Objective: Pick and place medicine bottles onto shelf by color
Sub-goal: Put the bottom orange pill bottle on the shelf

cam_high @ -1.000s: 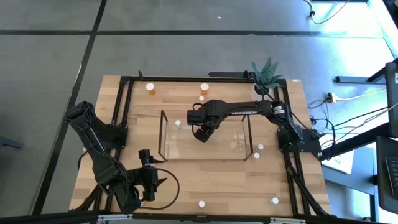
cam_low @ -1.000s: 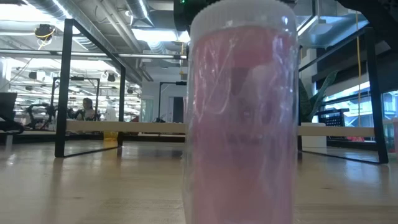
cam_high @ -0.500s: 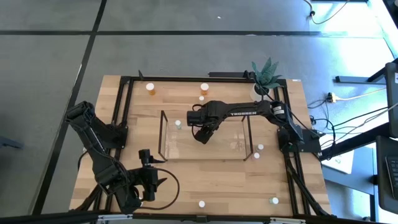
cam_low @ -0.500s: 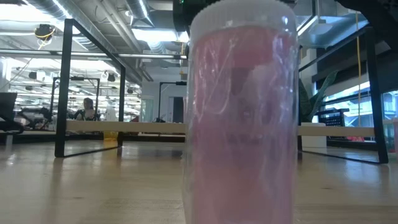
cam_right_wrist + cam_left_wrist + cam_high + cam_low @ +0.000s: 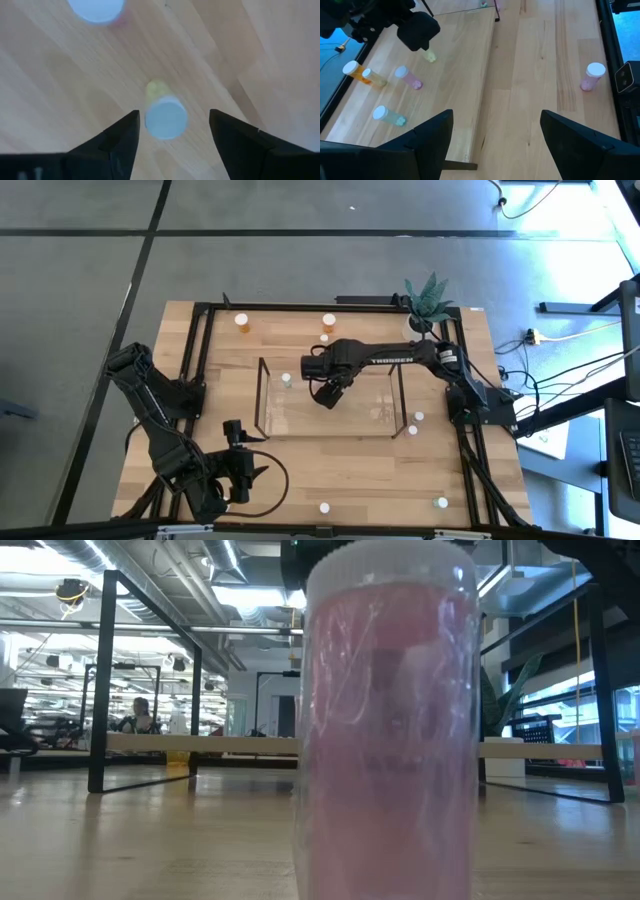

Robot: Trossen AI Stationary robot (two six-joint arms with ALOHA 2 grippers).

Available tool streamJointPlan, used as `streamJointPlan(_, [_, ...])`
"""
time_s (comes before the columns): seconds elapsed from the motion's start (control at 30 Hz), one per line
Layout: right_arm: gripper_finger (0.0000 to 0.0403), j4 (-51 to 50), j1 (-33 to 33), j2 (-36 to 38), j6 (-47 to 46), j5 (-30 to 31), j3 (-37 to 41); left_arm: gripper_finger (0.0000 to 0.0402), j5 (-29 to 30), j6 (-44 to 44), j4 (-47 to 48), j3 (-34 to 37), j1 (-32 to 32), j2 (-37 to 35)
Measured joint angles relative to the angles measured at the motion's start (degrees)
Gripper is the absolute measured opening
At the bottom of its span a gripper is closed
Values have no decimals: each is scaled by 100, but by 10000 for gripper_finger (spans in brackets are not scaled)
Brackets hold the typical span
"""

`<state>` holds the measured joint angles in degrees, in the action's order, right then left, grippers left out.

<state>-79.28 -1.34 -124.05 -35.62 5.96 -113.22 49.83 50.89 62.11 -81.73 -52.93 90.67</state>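
Observation:
My right gripper [image 5: 327, 395] hangs over the clear shelf [image 5: 262, 395], pointing down, its fingers open. A yellowish bottle with a white cap [image 5: 166, 118] stands upright between them, apart from both; the left wrist view shows it too [image 5: 430, 56], below that gripper [image 5: 417, 30]. A pinkish bottle's cap [image 5: 96, 7] is close by. In the left wrist view an orange bottle, a yellowish one, a pink one [image 5: 407, 78] and a greenish one [image 5: 387, 116] stand beyond the shelf's edge [image 5: 485, 85]. My left gripper [image 5: 243, 470] waits open at the near left.
Loose bottles stand on the table: orange at the far left [image 5: 242, 322], two near the far middle [image 5: 328, 321], two right of the shelf [image 5: 415, 423], two near the front edge [image 5: 324, 507]. A pink one [image 5: 385, 730] fills the low view. A potted plant [image 5: 428, 300] stands far right.
My right gripper has opened over the shelf. The arm itself has kept its place.

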Motion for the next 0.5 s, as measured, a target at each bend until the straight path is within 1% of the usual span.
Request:
streamJointPlan(0.17, [241,-285,2,0,-13,66,-463,293,-1,0,0,0,0,-2])
streamJointPlan(0.23, [241,-546,5,-3,-11,135,-719,293,-1,4,0,0,0,-2])
streamJointPlan(0.37, [241,-1135,121,7,-184,613,-1341,293,-1,5,2,0,0,0])
streamJointPlan(0.4, [241,-1096,181,16,-267,733,-1451,293,-1,7,0,0,0,-2])
streamJointPlan(0.5, [241,-1070,431,156,-326,635,-1777,293,-78,9,4,0,0,-2])
